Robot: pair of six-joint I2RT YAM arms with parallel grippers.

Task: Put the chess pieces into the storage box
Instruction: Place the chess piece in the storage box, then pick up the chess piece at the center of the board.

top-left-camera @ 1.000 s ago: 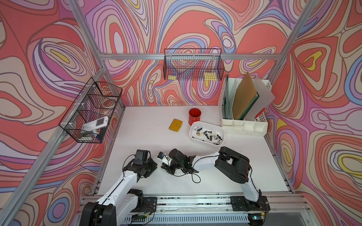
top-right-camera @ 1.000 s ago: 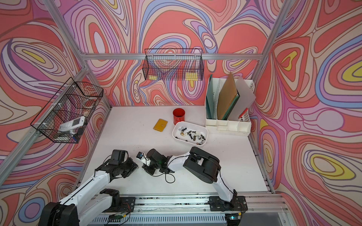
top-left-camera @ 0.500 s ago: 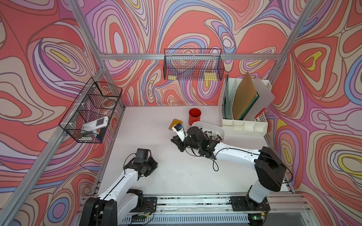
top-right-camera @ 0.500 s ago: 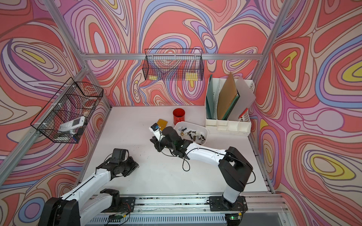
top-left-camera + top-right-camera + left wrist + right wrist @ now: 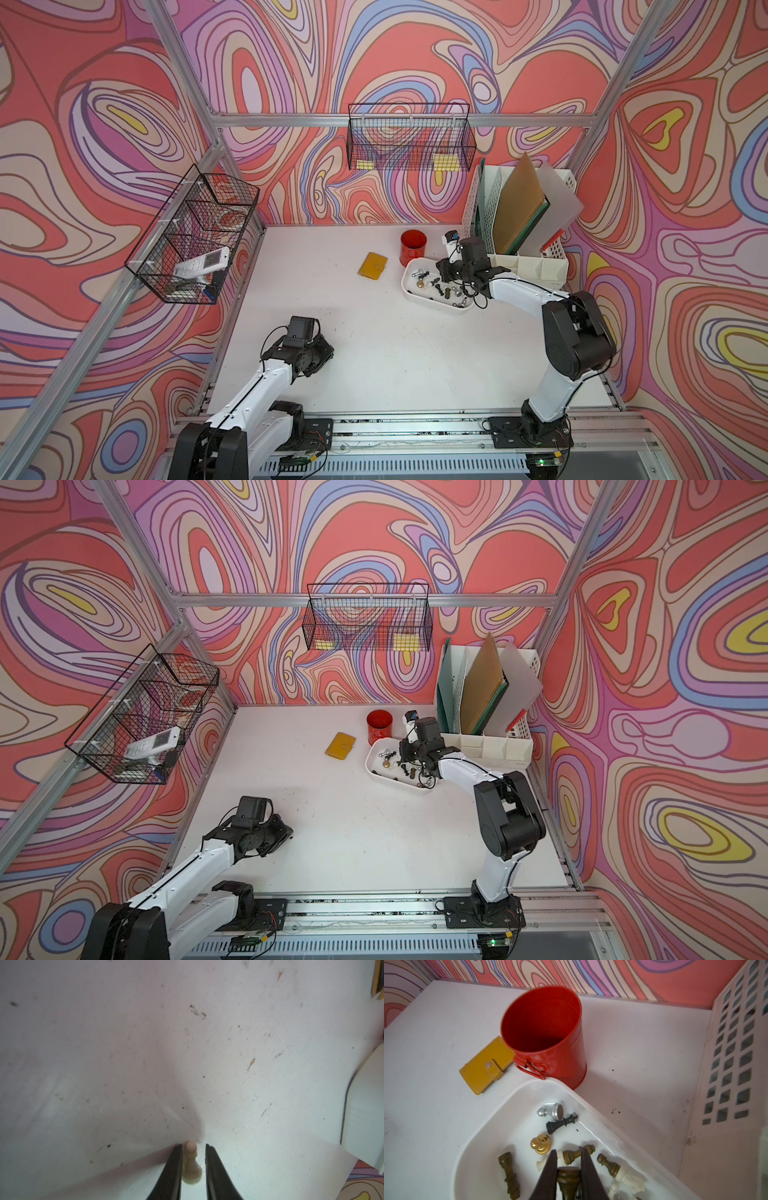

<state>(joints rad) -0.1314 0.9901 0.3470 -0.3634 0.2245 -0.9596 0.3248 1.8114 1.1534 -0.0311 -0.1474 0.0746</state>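
The left end effector (image 5: 193, 1145) sits low over the scuffed white bench (image 5: 104, 1043), near the front edge and well apart from the other objects. In the left wrist view its two black jaws stand parted around a small cream-coloured plastic pawn (image 5: 192, 1165). One jaw touches the pawn or lies just beside it, and a clear gap shows on the other side, so the pawn is framed, not pinched. The pawn's long axis runs along the jaws, with its round head toward the fingertips and its wide base back toward the wrist. Whether it stands or lies on the bench cannot be told, and in both top views the arm hides it. This arm is plainly the nearer one to the pawn, and the jaws would only need to close across its narrow waist.

Toward the right and far side, a shallow white plastic storage box (image 5: 508, 1126) rests just beside a red metal cup (image 5: 550, 1059) and near a flat yellow wallet (image 5: 485, 1066). The right end effector (image 5: 569, 1150) hangs directly above the box's interior, clamped on a dark brown turned wooden chess piece (image 5: 568, 1178). That piece's long axis also runs along the jaws, with its broad round end toward the fingertips and the box floor below. Other chess pieces (image 5: 542, 1144) in silver, black, gold, brown and cream lie inside, mostly on their sides. Letting go here would likely drop the held piece straight in.
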